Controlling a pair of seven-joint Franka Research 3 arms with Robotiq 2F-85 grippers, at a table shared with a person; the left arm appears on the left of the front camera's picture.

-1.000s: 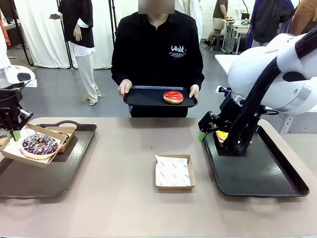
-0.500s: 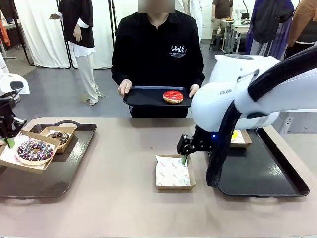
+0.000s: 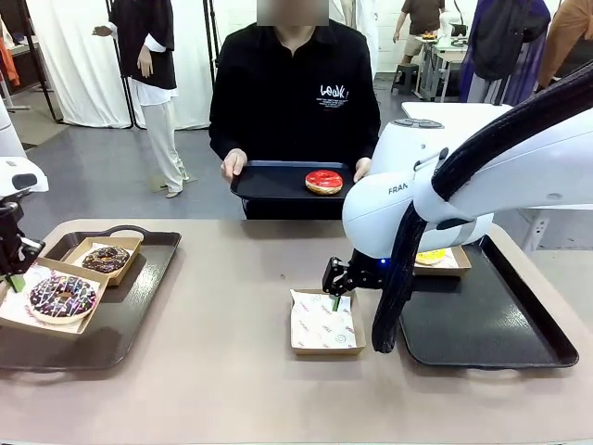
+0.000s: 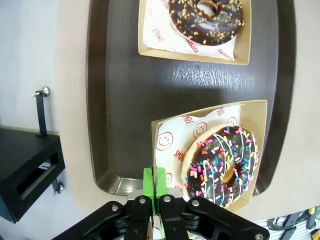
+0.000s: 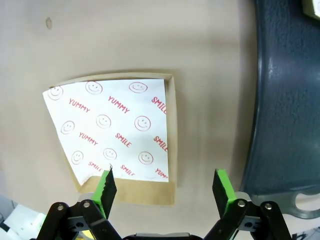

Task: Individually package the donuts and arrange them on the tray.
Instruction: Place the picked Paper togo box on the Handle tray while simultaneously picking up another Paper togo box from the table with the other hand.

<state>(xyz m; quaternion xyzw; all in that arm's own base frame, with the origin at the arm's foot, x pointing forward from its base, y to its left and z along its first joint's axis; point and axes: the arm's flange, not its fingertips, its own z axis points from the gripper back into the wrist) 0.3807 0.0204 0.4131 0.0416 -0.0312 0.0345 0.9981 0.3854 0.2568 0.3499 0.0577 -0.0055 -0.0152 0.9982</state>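
The purple donut point(image 3: 62, 295) point(image 4: 222, 165) lies in a paper-lined box, and my left gripper point(image 3: 13, 279) point(image 4: 156, 182) is shut on that box's edge. The box sits low over the left tray point(image 3: 130, 320), over its near end. Behind it the chocolate donut point(image 3: 106, 259) point(image 4: 206, 13) rests in its own box. My right gripper point(image 3: 335, 298) point(image 5: 165, 187) hangs open just above an empty lined box point(image 3: 324, 323) point(image 5: 117, 131) at mid-table. The yellow donut point(image 3: 431, 256) sits boxed on the right tray point(image 3: 491, 324). The red donut point(image 3: 323, 182) lies on a tray the person holds.
The person stands at the far edge holding a dark tray point(image 3: 269, 181) with both hands. My right arm's white body point(image 3: 417, 204) arches over the gap between the empty box and the right tray point(image 5: 287, 100). Bare tabletop point(image 3: 222, 306) lies between the left tray and the empty box.
My left gripper has brought the purple donut's box down and left onto the left tray. My right arm has swung from the right tray to over the empty box, leaving the yellow donut's box behind.
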